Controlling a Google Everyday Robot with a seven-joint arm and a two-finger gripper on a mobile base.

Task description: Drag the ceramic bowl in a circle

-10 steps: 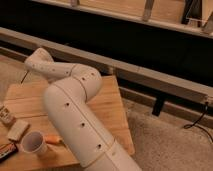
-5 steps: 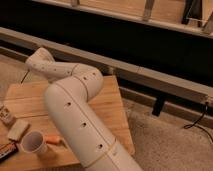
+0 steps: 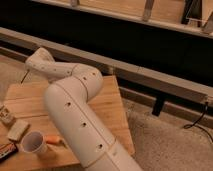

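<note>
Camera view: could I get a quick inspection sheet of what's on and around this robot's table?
Surface: wooden table, light planks.
Job's things: ceramic bowl, nothing seen.
Clutter: white cup, orange item, beige block and dark bar, all front left.
Gripper: not in view; white arm reaches toward the table's back left corner.
Cables: black cable on the floor, right.
Surroundings: speckled floor; grey rail behind.
</note>
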